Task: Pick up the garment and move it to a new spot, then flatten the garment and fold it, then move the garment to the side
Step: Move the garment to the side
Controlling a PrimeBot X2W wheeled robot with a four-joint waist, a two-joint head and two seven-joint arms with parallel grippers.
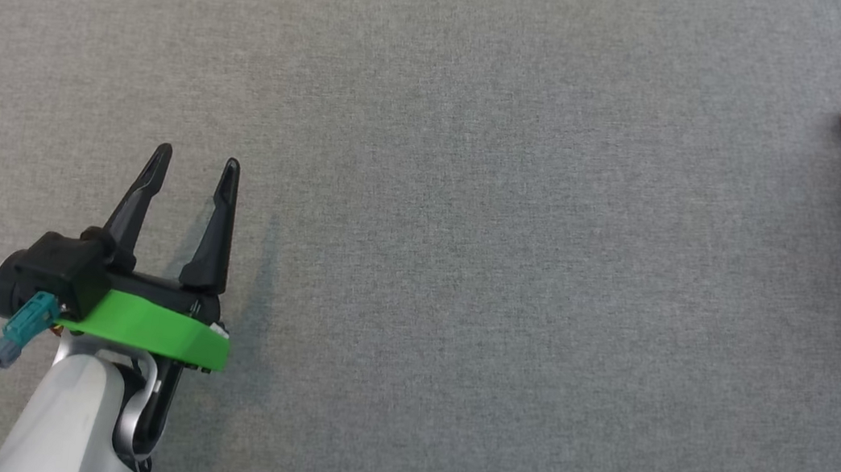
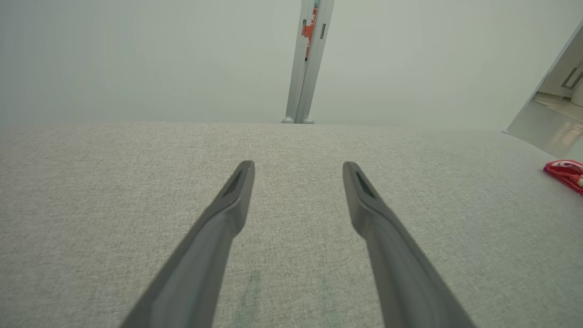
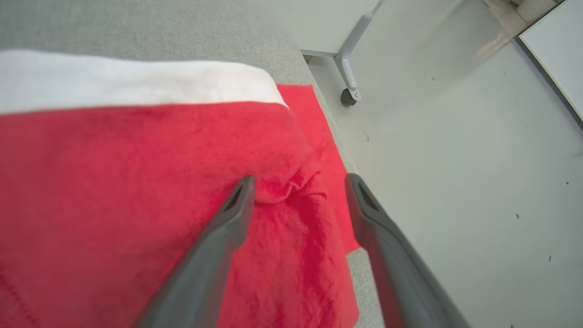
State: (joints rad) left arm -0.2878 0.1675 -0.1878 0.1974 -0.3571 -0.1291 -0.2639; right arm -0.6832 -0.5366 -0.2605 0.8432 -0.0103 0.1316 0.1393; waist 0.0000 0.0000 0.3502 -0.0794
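While my right gripper (image 3: 298, 182) hangs spread over the garment (image 3: 114, 205) at the table's (image 1: 464, 274) right edge, a wrinkle perhaps touching its fingers (image 3: 227, 218), my left gripper (image 1: 198, 156) gapes well apart; a caster (image 3: 348, 96) stands beyond.

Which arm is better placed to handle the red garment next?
Right. The right gripper hangs open directly over the red garment. The left gripper, also open, sits over the bare grey surface, well away from the garment.
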